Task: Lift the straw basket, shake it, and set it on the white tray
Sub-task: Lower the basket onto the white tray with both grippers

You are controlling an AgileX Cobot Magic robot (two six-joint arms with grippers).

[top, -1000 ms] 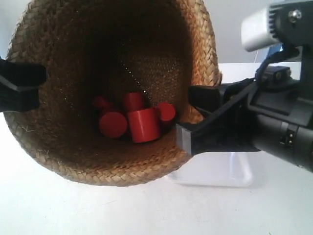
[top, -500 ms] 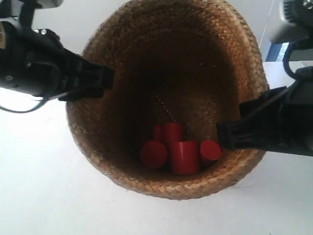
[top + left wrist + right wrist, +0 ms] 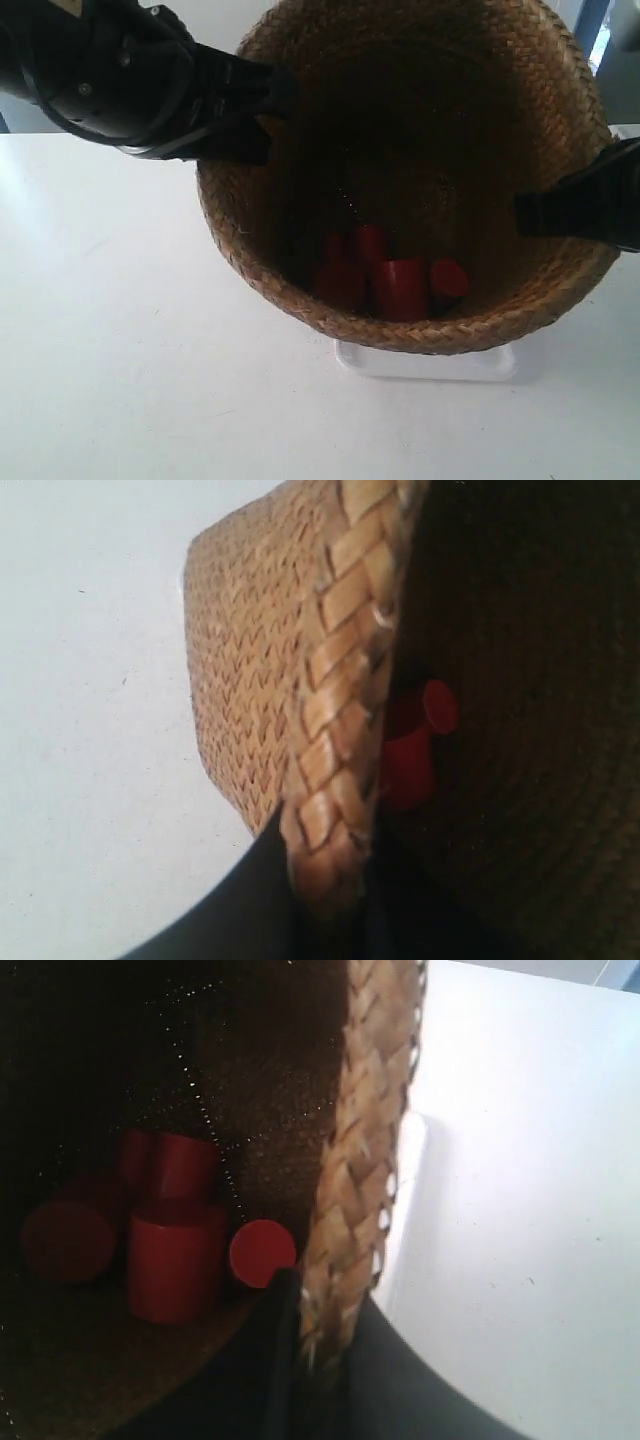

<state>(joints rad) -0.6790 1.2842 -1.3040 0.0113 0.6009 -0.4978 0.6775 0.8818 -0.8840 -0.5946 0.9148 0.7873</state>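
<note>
As the flat white table spreads out under everything, the tall brown braided-straw basket fills most of the exterior view. Its wide round mouth faces the camera, so you can look right down inside it.

Two black robot arms hold it by the rim. The arm at the exterior view's left meets the rim at about ten o'clock. The arm at the exterior view's right meets it at about three o'clock.

The shallow shiny white plastic tray peeks out from under the basket at six o'clock. Only its front edge and rounded corners show. The basket is right over the tray, but I cannot tell if its bottom touches it.

In the left wrist view, the left gripper is pinched tight on the braided rim. One dark finger is on the outside wall and one is on the inside. In the right wrist view, the right gripper is clamped on the rim the same way, with the straw squeezed between its two dark fingers.

Down at the bottom of the basket, toward six o'clock, lie some small red round blocks. They are bunched close together and touching.
</note>
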